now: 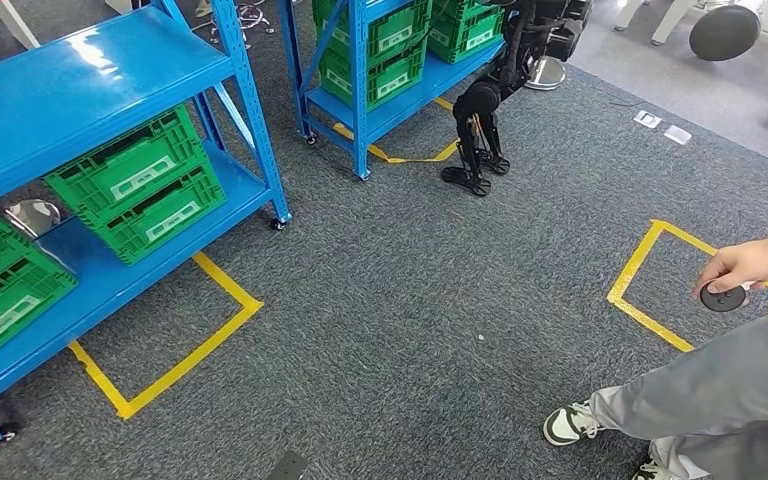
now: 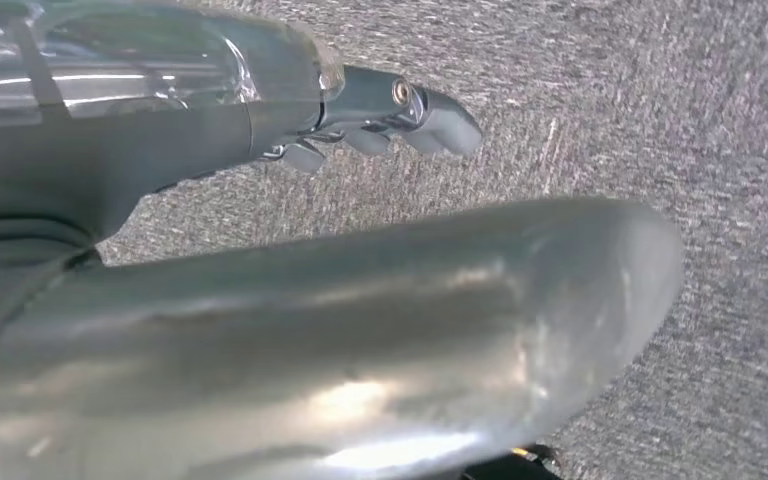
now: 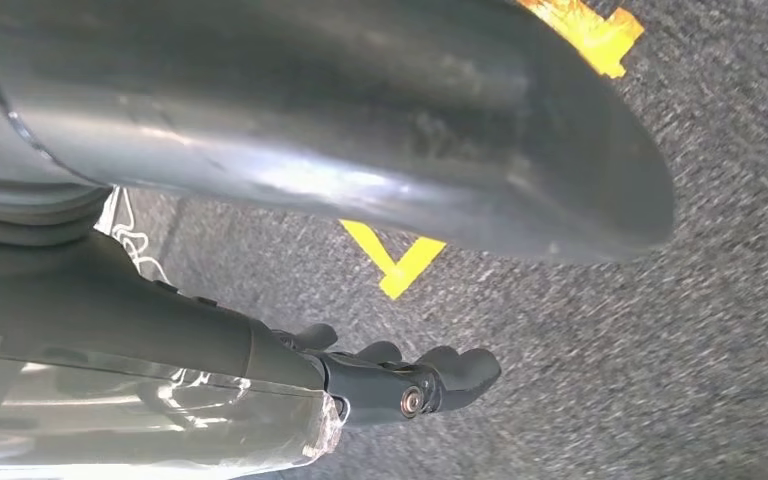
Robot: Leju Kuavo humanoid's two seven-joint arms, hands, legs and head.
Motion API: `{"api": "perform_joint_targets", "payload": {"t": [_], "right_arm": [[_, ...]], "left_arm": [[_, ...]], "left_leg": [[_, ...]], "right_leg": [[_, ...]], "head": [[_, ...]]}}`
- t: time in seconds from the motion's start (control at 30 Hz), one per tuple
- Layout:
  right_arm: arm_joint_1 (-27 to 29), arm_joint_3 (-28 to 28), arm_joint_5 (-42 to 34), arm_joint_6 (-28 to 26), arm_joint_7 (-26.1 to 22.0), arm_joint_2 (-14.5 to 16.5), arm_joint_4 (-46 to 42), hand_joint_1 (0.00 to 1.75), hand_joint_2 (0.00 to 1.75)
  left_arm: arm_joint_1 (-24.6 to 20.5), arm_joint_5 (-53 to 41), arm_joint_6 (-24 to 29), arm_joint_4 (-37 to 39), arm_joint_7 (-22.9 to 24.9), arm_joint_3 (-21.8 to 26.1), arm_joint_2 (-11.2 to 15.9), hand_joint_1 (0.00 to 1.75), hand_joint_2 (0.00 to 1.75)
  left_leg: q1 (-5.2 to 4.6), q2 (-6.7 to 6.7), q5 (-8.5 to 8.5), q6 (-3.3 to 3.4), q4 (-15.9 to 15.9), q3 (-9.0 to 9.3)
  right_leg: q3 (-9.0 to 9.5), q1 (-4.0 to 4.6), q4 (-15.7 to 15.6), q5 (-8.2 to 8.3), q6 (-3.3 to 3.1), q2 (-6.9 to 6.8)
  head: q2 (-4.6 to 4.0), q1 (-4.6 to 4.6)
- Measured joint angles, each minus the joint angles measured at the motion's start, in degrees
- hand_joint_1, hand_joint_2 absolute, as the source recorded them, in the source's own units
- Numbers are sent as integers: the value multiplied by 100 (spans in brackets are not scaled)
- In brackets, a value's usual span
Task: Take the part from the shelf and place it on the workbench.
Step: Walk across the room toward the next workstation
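Fingers of left hand curled in, holding nothing, over carpet.
Right wrist view: right hand likewise curled, empty, above yellow tape.
Head view: blue shelf with green crates near; part itself cannot tell, likely in crate. Person's hand holds dark disc. Advice: square up to shelf, locate part before raising arm.

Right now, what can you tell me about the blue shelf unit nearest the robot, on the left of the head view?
The near blue shelf is painted metal by its look, with flat glossy decks and slim uprights. It stands on small castors on grey carpet, its front corner beside a yellow tape outline. Its lower deck carries green slatted crates with white labels, side by side. A pale round object shows behind them, unclear what. Neither robot hand touches it.
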Motion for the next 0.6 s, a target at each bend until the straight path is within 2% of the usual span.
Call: {"api": "perform_joint_targets", "payload": {"t": [0.03, 0.07, 0.1, 0.13, 0.2, 0.23, 0.27, 0.33, 0.4, 0.43, 0.47, 0.5, 0.53, 0.57, 0.6], "right_arm": [[4, 0, 16, 7, -15, 7, 1, 0, 0], [5, 0, 26, 14, -29, 10, 2, 0, 0], [2, 0, 38, 23, -38, 10, 2, 0, 0], [0, 1, 48, 33, -44, 13, 2, 0, 0], [3, 2, 62, 65, -53, 13, 2, 0, 0], [6, 2, 62, 95, -61, 13, 2, 0, 0], [5, 2, 62, 141, -75, 10, 2, 0, 0], [-11, 1, 59, 263, -121, 10, 2, 0, 0], [-16, 1, 63, 373, -169, 10, 2, 0, 0], [-12, 1, 70, 411, -185, 10, 2, 0, 0], [-7, 2, 80, 439, -195, 10, 2, 0, 0], [-5, 2, 94, 460, -199, 11, 2, 0, 0], [-8, 3, 106, 475, -201, 13, 2, 0, 0], [-11, 4, 117, 485, -201, 17, 2, 0, 0], [-13, 5, 125, 490, -201, 23, 2, 0, 0]], "left_arm": [[-1, 3, 0, 1, 0, 0, 2, 0, 0], [-3, 4, -1, 0, 0, 0, 2, 0, 0], [-5, 3, -2, -1, 0, 0, 1, 0, 0], [-11, 3, -3, -1, 0, -1, 1, 0, 0], [-22, 3, -4, -2, 1, -6, -4, 0, 0], [-22, 3, -4, -2, 1, -11, -4, 0, 0], [-13, 4, -3, -2, 4, -16, -5, 0, 0], [2, 9, 4, -2, 16, -23, -3, 0, 0], [-7, 16, 16, -2, 30, -25, -2, 0, 0], [-11, 19, 26, -2, 35, -25, -2, 0, 0], [-9, 20, 42, -1, 39, -26, -1, 0, 0], [-2, 20, 60, -1, 43, -27, 1, 0, 0], [5, 21, 78, 0, 42, -28, 5, 0, 0], [11, 25, 96, 1, 36, -28, 10, 0, 0], [14, 31, 109, 1, 23, -28, 16, 0, 0]], "left_leg": [[1, -44, -1, -4, 0, 5], [3, -97, -2, -13, 0, 15], [5, -156, -3, -34, 0, 21], [10, -221, 1, -68, 2, 16], [38, -342, 32, -160, -6, -17], [57, -400, 54, -208, -16, -37], [73, -393, 47, -242, -6, -54], [62, -173, -116, -269, 193, -154], [35, 60, -469, -255, 784, -431], [29, 73, -626, -249, 1131, -597], [21, 73, -697, -244, 1375, -714], [12, 78, -667, -236, 1457, -751], [2, 104, -534, -222, 1335, -685], [-13, 185, -336, -199, 1046, -529], [-42, 370, -166, -169, 703, -345]], "right_leg": [[88, -21, -203, 173, 3, 7], [250, -39, -563, 402, 2, 31], [433, -52, -946, 572, -1, 105], [588, -56, -1275, 672, -13, 178], [725, -35, -1555, 677, -51, 256], [736, -16, -1591, 678, -86, 217], [741, -7, -1610, 697, -130, 156], [763, 9, -1676, 739, -228, 49], [770, 37, -1706, 751, -296, -65], [769, 55, -1705, 747, -314, -129], [769, 72, -1702, 740, -325, -195], [771, 88, -1697, 733, -334, -257], [777, 100, -1690, 723, -337, -312], [789, 111, -1682, 709, -335, -364], [804, 124, -1672, 690, -323, -414]], "head": [[0, 0], [0, 0], [0, 0], [0, -2], [0, -2], [0, -1], [0, -1], [-1, -27], [-1, -73], [0, -90], [0, -94], [0, -97], [0, -101], [0, -105], [0, -109]]}}
